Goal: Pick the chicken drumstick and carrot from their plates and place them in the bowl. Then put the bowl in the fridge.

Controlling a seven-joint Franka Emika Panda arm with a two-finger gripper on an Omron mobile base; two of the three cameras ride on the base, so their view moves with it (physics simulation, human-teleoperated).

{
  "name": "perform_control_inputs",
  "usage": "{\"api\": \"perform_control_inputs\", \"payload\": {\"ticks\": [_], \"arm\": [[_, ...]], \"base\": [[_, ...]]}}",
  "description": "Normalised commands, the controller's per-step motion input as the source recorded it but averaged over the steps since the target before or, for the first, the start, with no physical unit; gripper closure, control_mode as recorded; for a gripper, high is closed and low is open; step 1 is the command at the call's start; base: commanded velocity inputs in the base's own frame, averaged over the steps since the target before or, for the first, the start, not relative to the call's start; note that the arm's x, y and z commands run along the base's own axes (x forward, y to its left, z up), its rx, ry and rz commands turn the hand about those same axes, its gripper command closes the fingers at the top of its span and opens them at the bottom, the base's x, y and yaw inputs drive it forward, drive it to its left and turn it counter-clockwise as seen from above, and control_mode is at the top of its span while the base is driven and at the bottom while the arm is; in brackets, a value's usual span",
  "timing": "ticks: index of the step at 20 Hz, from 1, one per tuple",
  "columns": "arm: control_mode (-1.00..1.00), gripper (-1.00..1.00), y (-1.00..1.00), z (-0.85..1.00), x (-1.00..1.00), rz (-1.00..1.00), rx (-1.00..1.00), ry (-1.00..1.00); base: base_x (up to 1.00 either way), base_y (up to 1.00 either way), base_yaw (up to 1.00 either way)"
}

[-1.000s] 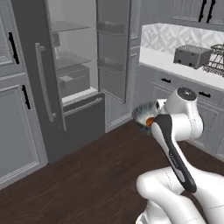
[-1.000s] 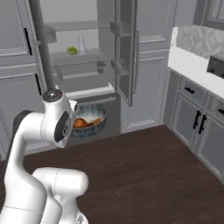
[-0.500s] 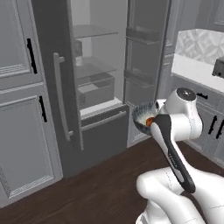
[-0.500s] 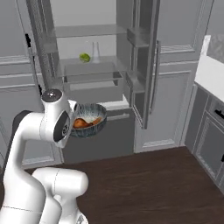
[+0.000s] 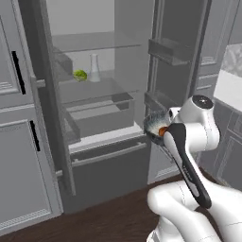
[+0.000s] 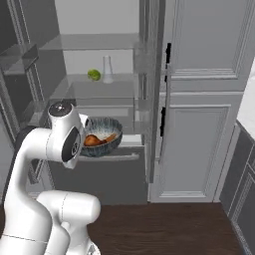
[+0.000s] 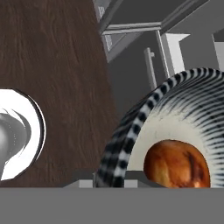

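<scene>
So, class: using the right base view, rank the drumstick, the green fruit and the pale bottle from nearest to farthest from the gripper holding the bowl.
1. Drumstick, inside the held bowl.
2. and 3. Green fruit and pale bottle, side by side on the fridge shelf; too close to call.

Open fridge (image 5: 108,118), bottle (image 5: 95,68) on shelf

The round dark grey bowl (image 6: 103,137) has a ribbed, speckled, matt outside and a smooth pale inside. The reddish-brown drumstick (image 7: 177,165) in it looks glossy. The tall grey fridge (image 5: 101,156) has smooth matt panels and clear glass shelves (image 6: 94,42). The dark wooden floor (image 7: 52,65) shows grain.
</scene>
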Motion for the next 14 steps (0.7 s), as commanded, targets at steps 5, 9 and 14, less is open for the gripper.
{"api": "perform_control_inputs", "payload": {"ticks": [5,9,14], "arm": [[1.0,1.0,0.0,0.0,0.0,0.0,0.0,0.0],[1.0,1.0,0.0,0.0,0.0,0.0,0.0,0.0],[1.0,1.0,0.0,0.0,0.0,0.0,0.0,0.0]], "base": [[1.0,-0.29,0.4],[0.56,0.2,0.36],[0.88,0.11,0.04]]}}
